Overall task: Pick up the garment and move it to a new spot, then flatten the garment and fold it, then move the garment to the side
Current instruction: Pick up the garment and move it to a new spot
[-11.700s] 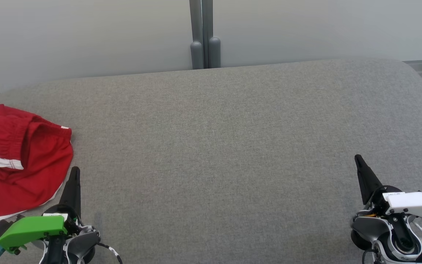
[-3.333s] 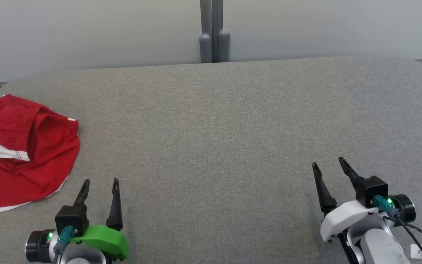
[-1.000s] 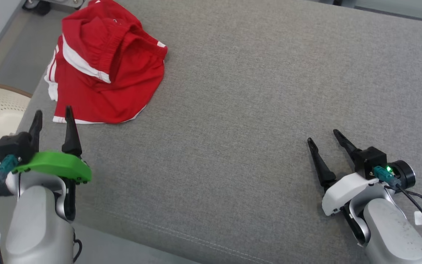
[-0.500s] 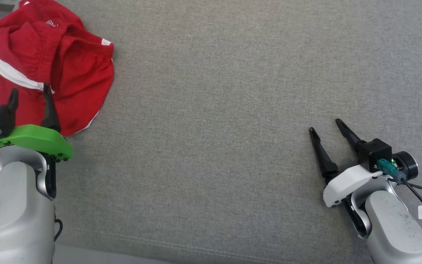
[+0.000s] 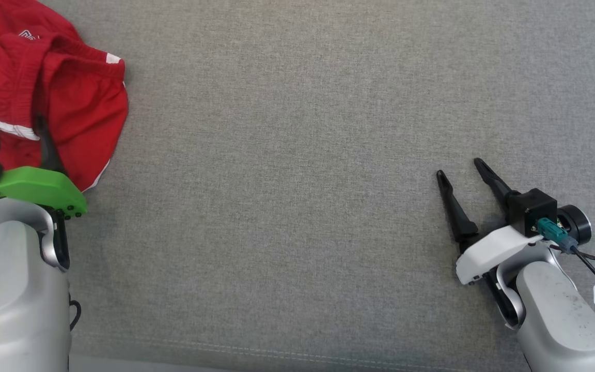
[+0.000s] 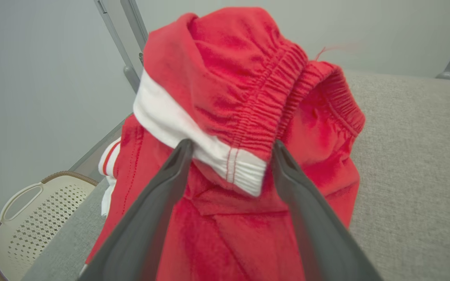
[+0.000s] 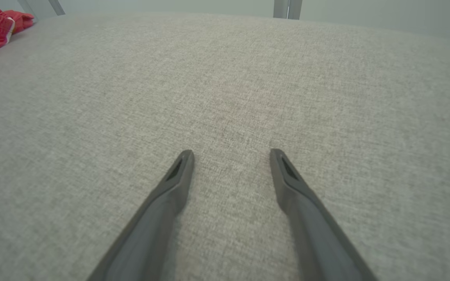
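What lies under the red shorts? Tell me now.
The red shorts lie crumpled on the grey cushion; its fabric shows beside them. Anything beneath their folds is covered.

Red garment [image 5: 70, 103] with white stripes and trim. Mottled grey cushion [image 5: 297, 155]. Cream basket [image 6: 25, 218], dotted with holes, brown rim. Left end effector [image 5: 14, 125] green-shelled, right end effector [image 5: 458, 168] white-shelled, both black-fingered.

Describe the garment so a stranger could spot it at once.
On the wide grey upholstered surface, look to its far left, where the green-cased left gripper points. The crumpled red shorts lie there, set apart by an elastic waistband and a white stripe.
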Controlling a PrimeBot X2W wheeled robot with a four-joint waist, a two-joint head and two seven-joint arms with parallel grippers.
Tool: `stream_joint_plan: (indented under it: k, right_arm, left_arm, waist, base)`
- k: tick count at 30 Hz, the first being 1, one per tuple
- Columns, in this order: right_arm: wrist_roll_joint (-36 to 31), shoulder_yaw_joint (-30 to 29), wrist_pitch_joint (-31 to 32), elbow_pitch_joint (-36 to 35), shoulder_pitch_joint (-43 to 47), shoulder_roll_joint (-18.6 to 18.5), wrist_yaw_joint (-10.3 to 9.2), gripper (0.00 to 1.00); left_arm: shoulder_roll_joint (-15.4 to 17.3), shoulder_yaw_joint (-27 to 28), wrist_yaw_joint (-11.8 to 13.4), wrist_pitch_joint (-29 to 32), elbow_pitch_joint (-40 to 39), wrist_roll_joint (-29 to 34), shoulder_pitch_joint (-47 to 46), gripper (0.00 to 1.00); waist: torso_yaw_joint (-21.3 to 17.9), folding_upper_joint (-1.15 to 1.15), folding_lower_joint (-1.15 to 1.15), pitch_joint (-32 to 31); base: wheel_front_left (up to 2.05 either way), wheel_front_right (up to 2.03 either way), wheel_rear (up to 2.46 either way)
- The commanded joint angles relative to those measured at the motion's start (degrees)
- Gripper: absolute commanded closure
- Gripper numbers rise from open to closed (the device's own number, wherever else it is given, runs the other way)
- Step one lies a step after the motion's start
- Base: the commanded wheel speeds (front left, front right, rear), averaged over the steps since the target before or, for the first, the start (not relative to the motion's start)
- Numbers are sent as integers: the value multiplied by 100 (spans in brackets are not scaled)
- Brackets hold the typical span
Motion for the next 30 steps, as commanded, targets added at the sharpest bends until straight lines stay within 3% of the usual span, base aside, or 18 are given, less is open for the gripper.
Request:
stream_joint_plan:
  k: [1, 21, 22, 23, 30]
  right_arm:
    - [41, -33, 105, 238, 82, -93, -26, 0]
    - [161, -143, 143, 433, 22, -53, -61, 0]
    - [166, -151, 146, 443, 22, -48, -61, 0]
    - [165, -157, 147, 453, 24, -43, -62, 0]
    - [171, -168, 147, 539, 187, 94, -59, 0]
  left_arm:
    - [50, 60, 47, 2, -5, 41, -95, 0]
    - [390, 462, 35, 3, 584, 85, -605, 0]
    - [402, 471, 36, 3, 598, 87, -632, 58]
    - [397, 469, 28, 3, 615, 101, -641, 100]
    - [219, 443, 18, 2, 204, 208, -570, 100]
  waist:
    - [-59, 0, 0, 71]
    - [-571, 0, 0, 457]
    - [-582, 0, 0, 463]
    - [-589, 0, 0, 465]
    - [-495, 0, 0, 274]
  base:
    - [0, 0, 0]
    - [0, 0, 0]
    - [0, 0, 0]
    - [0, 0, 0]
    - [0, 0, 0]
